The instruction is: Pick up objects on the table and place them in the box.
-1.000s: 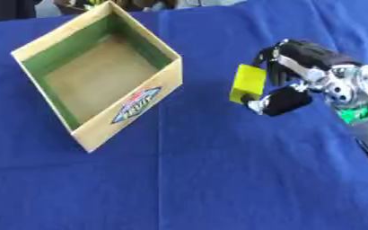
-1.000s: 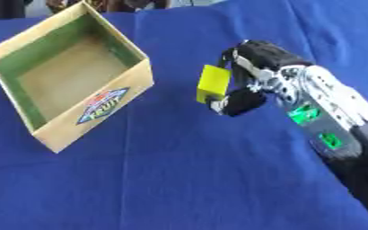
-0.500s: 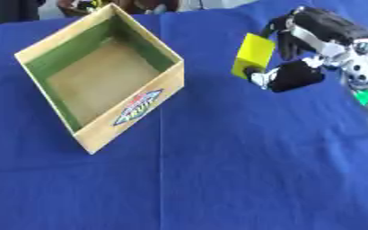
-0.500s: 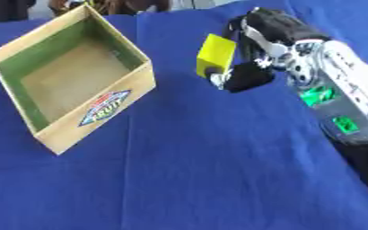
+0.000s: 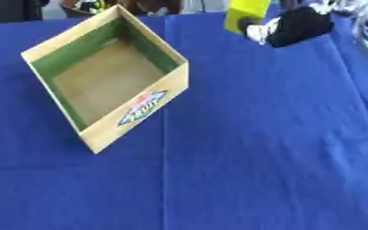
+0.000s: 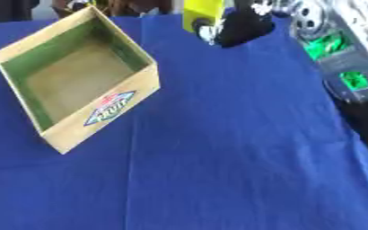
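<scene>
My right hand (image 5: 297,26) is raised at the top right, its fingers curled round a yellow block (image 5: 245,10), which is partly cut off by the top edge. The hand and block hang above the blue cloth, to the right of the open cardboard box (image 5: 137,104). The box has a green inner wall, a bare brown floor and a label on its near side, and nothing shows inside it. My left hand is in no view.
A blue cloth (image 5: 258,157) covers the whole table. My right forearm (image 6: 340,58) with green lights runs down the right edge in the right eye view. Dark shapes stand beyond the table's far edge.
My right hand has lifted the yellow block up and towards the far side of the table, closer to the box's far corner. The box stays put.
</scene>
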Controlling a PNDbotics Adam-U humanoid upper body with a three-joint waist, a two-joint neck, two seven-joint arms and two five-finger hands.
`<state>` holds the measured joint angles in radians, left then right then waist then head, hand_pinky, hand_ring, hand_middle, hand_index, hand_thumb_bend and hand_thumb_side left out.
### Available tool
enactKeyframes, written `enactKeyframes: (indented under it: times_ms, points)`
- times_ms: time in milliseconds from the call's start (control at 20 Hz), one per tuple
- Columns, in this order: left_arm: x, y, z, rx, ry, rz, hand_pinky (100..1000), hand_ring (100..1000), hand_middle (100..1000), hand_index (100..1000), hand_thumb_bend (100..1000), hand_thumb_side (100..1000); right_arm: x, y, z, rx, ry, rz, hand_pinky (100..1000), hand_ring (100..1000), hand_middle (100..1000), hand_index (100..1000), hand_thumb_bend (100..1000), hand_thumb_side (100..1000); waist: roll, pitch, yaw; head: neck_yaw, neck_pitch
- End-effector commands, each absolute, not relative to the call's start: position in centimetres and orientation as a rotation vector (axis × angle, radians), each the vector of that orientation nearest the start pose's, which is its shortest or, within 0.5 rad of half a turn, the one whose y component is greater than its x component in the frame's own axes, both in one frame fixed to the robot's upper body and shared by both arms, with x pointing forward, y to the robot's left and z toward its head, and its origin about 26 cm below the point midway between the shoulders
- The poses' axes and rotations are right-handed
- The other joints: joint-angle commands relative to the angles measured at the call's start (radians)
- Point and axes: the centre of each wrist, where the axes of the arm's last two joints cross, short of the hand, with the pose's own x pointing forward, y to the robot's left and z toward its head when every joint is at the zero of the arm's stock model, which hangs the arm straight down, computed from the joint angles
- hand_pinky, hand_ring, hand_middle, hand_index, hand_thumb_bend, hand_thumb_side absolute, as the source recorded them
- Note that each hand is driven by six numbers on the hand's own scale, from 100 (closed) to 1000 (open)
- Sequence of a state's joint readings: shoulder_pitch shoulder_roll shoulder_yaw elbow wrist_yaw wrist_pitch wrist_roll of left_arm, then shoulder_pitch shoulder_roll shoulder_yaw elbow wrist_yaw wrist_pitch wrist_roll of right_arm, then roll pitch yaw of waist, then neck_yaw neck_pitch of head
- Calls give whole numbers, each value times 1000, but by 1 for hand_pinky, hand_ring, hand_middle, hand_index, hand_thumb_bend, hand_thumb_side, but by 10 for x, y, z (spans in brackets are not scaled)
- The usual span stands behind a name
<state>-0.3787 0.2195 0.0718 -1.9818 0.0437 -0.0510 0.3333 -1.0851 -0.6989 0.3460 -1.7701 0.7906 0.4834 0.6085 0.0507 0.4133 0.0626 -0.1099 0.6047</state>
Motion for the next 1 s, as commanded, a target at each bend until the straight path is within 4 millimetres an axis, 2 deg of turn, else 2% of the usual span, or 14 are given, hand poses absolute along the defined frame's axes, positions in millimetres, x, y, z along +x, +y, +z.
enactKeyframes:
  times_ms: [50,300,450,600,700,750,800,1000]
  points:
    - [307,255,223,224,-2444,163,695,722,713,860,100,940,338,-173,405,-1241,-1709,1283,523,466,350,374,100,443,-7,-24,12,-11,-7]
    - [307,254,225,217,-2452,162,695,723,714,860,100,939,354,-148,415,-1241,-1734,1271,522,464,347,370,100,442,-20,-12,44,-33,-19]
    - [307,254,226,216,-2456,163,695,723,715,860,100,939,363,-143,415,-1248,-1738,1269,521,460,342,365,100,437,-22,-7,50,-40,-24]
    - [308,252,231,201,-2473,162,695,724,715,860,100,938,371,-129,421,-1237,-1758,1228,518,458,340,364,100,436,-36,10,96,-72,-42]
    - [308,251,232,195,-2477,163,696,723,714,860,100,938,378,-118,420,-1233,-1757,1208,517,457,339,363,100,435,-41,16,112,-81,-49]
    - [308,251,232,193,-2478,164,695,723,713,860,100,993,382,-113,419,-1235,-1757,1200,516,455,337,362,100,537,-43,19,117,-84,-51]
    - [309,250,232,190,-2480,166,695,723,713,860,100,937,385,-108,418,-1238,-1760,1190,515,454,336,361,100,430,-43,22,123,-91,-54]
    - [309,249,233,181,-2483,176,695,722,712,859,100,936,402,-92,407,-1251,-1761,1170,512,454,335,360,100,430,-41,30,136,-107,-59]
